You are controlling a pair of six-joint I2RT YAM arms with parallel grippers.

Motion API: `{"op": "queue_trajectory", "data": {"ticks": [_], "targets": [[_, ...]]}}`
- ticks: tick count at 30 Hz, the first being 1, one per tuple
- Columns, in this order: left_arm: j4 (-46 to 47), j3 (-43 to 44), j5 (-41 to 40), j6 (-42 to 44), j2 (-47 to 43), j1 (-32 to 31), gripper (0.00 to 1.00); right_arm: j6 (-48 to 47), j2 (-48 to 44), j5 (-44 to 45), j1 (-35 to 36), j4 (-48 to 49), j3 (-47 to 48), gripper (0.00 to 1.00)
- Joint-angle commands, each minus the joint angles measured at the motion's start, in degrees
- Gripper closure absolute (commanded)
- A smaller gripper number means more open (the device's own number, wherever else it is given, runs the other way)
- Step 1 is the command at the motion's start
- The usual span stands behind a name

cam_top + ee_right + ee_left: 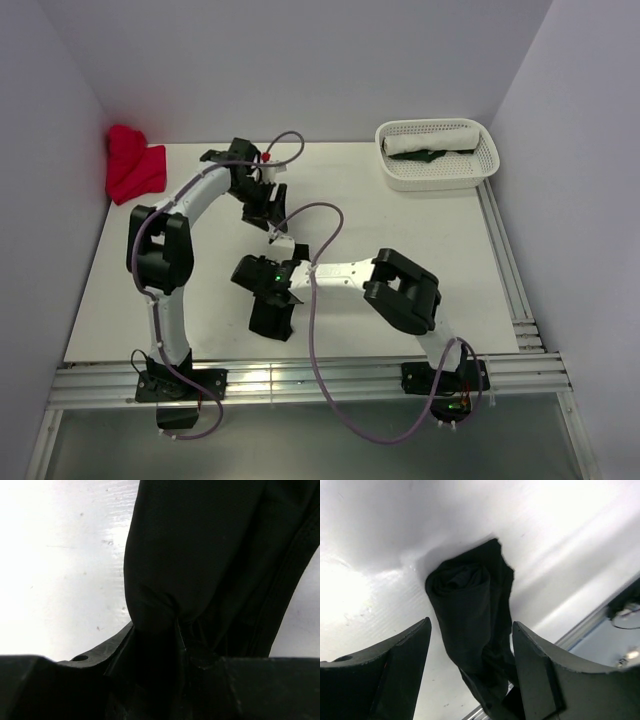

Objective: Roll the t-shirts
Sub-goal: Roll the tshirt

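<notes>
The black t-shirt (272,322) lies as a loose, partial roll on the white table, near the front edge. In the left wrist view the roll (467,605) shows its spiral end, and my left gripper (472,625) stands open around it without touching; its fingers (400,670) are wide apart. In the top view the left gripper (276,232) hovers just behind the roll. My right gripper (268,298) sits over the roll, and its jaws (180,630) are closed on a bunch of the black fabric (210,545). A red t-shirt (133,165) lies crumpled at the far left.
A white perforated basket (480,170) stands at the back right and holds a white rolled t-shirt (432,140) and a dark green one (430,157). Metal rails (300,380) run along the near edge and the right side. Walls close in the left, back and right.
</notes>
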Motion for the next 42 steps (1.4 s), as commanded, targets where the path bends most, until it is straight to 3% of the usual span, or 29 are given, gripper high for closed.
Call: {"op": "queue_trajectory", "data": {"ticks": [1, 5, 11, 15, 23, 32, 35, 36, 39, 40, 42], "targets": [[-2.21, 4.26, 10.29, 2.89, -1.28, 3.46, 0.29, -1.54, -4.30, -2.86, 0.00, 9.02, -8.35, 0.81], [-2.39, 2.17, 16.10, 7.89, -1.98, 7.68, 0.30, -2.61, -9.15, -6.73, -1.41, 29.99, -22.48, 0.83], [-0.37, -8.90, 26.63, 16.59, -3.65, 9.18, 0.29, 0.47, -12.67, -13.14, -3.60, 55.50, -39.12, 0.84], [2.08, -15.23, 30.79, 19.15, -2.34, 9.18, 0.28, 3.36, -11.53, -16.22, -4.22, 62.04, -42.73, 0.85], [12.28, -22.01, 31.94, 13.62, 2.14, 9.10, 0.29, 9.43, -9.77, -19.03, -4.66, 79.34, -51.96, 0.87], [18.35, -25.26, 32.37, 8.96, 5.31, 6.81, 0.32, 11.28, -7.93, -20.01, -4.93, 83.58, -53.73, 0.88], [19.05, -24.83, 32.38, 7.03, 6.10, 6.02, 0.44, 10.85, -8.27, -20.01, -5.10, 81.13, -52.94, 0.87], [19.06, -24.56, 32.03, 6.41, 6.19, 5.76, 0.55, 10.49, -8.80, -19.74, -5.10, 79.90, -52.06, 0.85], [18.53, -23.07, 30.36, 5.45, 6.02, 5.40, 0.80, 9.00, -11.08, -18.52, -5.10, 71.04, -48.56, 0.58], [18.27, -22.63, 30.01, 5.35, 5.67, 5.40, 0.84, 8.47, -11.70, -18.16, -5.10, 65.27, -47.32, 0.43], [18.96, -22.01, 27.73, 4.04, 4.00, 5.49, 0.93, 6.45, -13.72, -17.28, -5.10, 60.32, -44.25, 0.36]]}}
